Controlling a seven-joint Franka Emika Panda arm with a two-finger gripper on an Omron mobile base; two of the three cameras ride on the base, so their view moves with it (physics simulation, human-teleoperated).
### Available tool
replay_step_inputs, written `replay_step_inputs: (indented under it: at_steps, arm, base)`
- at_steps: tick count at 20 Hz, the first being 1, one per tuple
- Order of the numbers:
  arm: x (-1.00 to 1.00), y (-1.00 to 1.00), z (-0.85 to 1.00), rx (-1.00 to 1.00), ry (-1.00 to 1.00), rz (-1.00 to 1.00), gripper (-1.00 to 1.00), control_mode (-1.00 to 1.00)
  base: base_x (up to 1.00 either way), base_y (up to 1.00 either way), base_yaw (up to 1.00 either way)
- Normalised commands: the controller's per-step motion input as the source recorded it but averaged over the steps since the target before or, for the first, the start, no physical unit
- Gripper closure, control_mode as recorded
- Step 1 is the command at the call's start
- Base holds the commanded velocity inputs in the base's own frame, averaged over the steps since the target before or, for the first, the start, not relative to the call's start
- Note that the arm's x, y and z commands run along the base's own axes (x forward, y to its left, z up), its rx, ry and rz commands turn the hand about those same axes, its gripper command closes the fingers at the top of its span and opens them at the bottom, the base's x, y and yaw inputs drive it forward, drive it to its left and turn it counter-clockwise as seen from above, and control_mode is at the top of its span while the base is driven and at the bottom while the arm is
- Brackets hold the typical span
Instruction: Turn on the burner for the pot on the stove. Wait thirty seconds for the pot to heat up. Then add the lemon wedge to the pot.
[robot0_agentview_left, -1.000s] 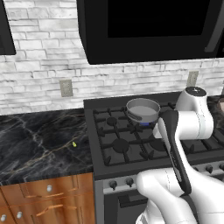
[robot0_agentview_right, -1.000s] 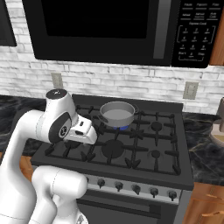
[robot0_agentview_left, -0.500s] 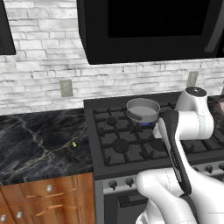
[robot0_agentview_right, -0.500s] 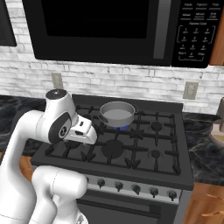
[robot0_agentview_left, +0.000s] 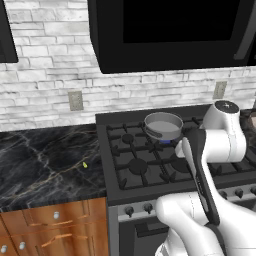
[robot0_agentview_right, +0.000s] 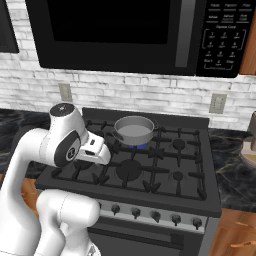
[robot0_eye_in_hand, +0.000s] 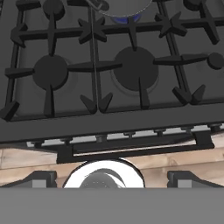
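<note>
The grey pot (robot0_agentview_left: 163, 125) stands on the back middle burner of the black stove (robot0_agentview_left: 150, 186). A small blue glow (robot0_agentview_left: 165, 142) shows under the pot (robot0_agentview_right: 134, 130), and the same glow (robot0_agentview_right: 138, 146) is seen from the right. The tiny yellow-green lemon wedge (robot0_agentview_left: 85, 164) lies on the black marble counter left of the stove. My gripper (robot0_eye_in_hand: 112, 178) hangs open and empty above the stove's front edge (robot0_eye_in_hand: 109, 124), its fingertips (robot0_eye_in_hand: 41, 178) wide apart. The pot's rim (robot0_eye_in_hand: 120, 5) and the lit burner (robot0_eye_in_hand: 125, 19) sit at the top of the hand view.
A black microwave (robot0_agentview_left: 165, 30) hangs over the stove. A row of small knobs (robot0_agentview_right: 150, 215) runs along the stove front. Wooden drawers (robot0_agentview_left: 50, 230) sit under the marble counter (robot0_agentview_left: 35, 170). A beige object (robot0_agentview_right: 248, 150) stands on the right counter.
</note>
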Motion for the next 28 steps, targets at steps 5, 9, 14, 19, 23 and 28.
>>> replay_step_inputs:
  at_steps: [5,9,14,19,23,28]
  arm:
    - [0.00,0.00,0.03,0.00,0.00,0.00,-1.00,-1.00]
    - [0.00,0.00,0.01,0.00,0.00,0.00,-1.00,-1.00]
    - [0.00,-0.01,0.02,0.00,0.00,0.00,-1.00,-1.00]
    - [0.00,0.00,0.01,0.00,0.00,0.00,-1.00,-1.00]
    - [0.00,0.00,0.00,0.00,0.00,0.00,-1.00,-1.00]
    - [0.00,0.00,0.00,0.00,0.00,0.00,-1.00,-1.00]
  base:
    - [0.00,0.00,0.00]
    - [0.00,0.00,0.00]
    - [0.00,0.00,0.00]
    - [0.00,0.00,0.00]
    - [0.00,0.00,0.00]
    - [0.00,0.00,0.00]
